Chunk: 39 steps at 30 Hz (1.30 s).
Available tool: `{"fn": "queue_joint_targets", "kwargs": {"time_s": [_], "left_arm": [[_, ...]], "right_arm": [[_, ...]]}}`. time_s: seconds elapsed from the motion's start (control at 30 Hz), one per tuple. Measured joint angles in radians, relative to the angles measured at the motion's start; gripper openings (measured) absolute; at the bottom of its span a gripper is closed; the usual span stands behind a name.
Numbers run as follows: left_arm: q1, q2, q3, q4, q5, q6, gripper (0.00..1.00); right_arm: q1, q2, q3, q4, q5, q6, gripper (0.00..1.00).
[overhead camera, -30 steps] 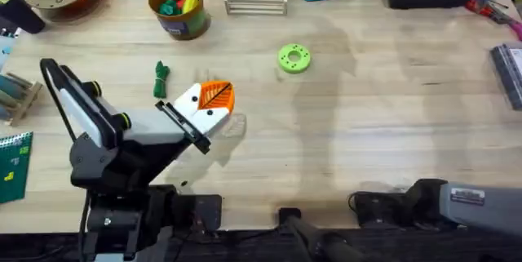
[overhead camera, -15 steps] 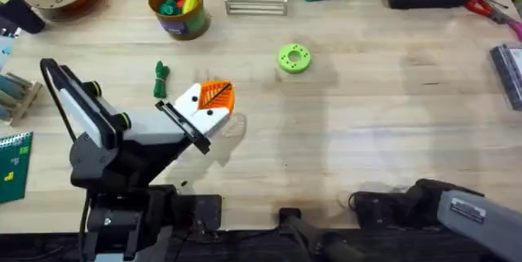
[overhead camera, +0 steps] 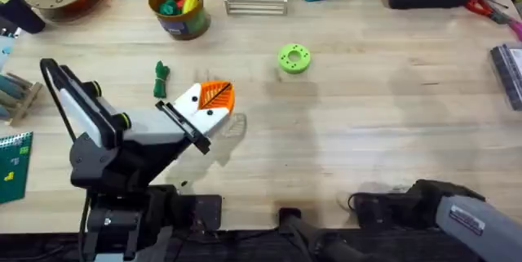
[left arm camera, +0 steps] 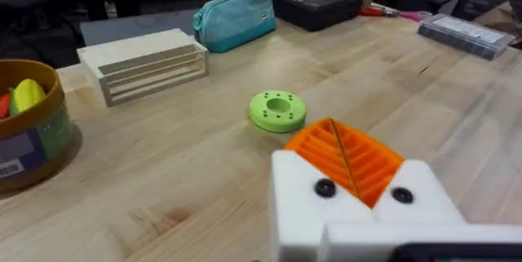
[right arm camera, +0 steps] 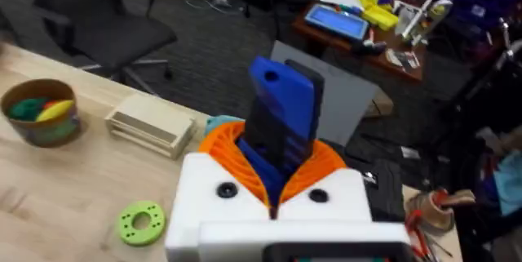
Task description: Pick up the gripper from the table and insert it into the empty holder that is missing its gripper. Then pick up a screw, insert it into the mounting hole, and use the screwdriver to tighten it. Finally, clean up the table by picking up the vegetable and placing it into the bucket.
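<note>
Little has changed: the right arm [overhead camera: 461, 213] has slid slightly towards the table's [overhead camera: 367, 131] near edge, while the left gripper [overhead camera: 214, 97] has stayed put, its orange pads pressed together on nothing. The right gripper [right arm camera: 273, 172] clamps the screwdriver [right arm camera: 281, 119] upright between its pads. The vegetable [overhead camera: 161, 78] lies just beside the left gripper, the bucket [overhead camera: 178, 19] well beyond it. Judging by this, tightening seems yet to begin, and cleanup remains.

Bright even overhead light, soft faint shadows, blurred close foreground
</note>
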Motion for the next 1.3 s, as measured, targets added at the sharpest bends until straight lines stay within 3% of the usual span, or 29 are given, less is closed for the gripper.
{"fn": "queue_joint_targets", "kwargs": {"time_s": [0.1,0.33,0.83,0.93,1.07,1.3], "left_arm": [[0.000,0.000,0.000,0.000,0.000,0.000,0.013],[0.000,0.000,0.000,-0.001,0.000,0.000,0.013],[0.000,0.000,0.000,-0.001,0.000,0.000,0.013],[0.000,0.000,0.000,-0.001,0.001,0.000,0.013],[0.000,0.000,0.000,-0.001,0.002,0.000,0.013],[0.000,0.000,0.000,-0.001,0.005,0.028,0.013]], "right_arm": [[0.041,-0.071,-0.030,-0.015,0.012,0.001,0.008],[0.066,-0.240,-0.164,-0.261,0.038,0.000,0.008],[0.066,-0.470,-0.551,-0.088,0.027,0.047,0.008],[0.066,-0.477,-0.617,-0.013,-0.043,0.055,0.008],[0.066,-0.462,-0.707,0.235,-0.195,0.060,0.008],[0.066,-0.345,-0.769,0.506,-0.488,0.068,0.008]]}}
